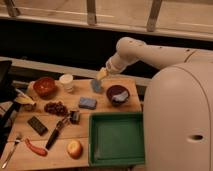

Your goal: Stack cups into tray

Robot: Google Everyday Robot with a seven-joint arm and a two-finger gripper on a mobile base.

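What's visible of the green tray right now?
The tray is large, green, rectangular, plastic-looking, with a raised rim and flat floor. It lies flat on the wooden table's near right corner, with nothing in it. An apple lies to its left, apart. The gripper is well away, above the blue cup at the table's far side.

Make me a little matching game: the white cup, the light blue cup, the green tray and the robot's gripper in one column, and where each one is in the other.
1. white cup
2. light blue cup
3. green tray
4. gripper

A. just above the light blue cup
B. beside the red-orange bowl
C. in front of the dark purple bowl
D. between the white cup and the dark purple bowl

Pairs: 1-B, 2-D, 3-C, 4-A.
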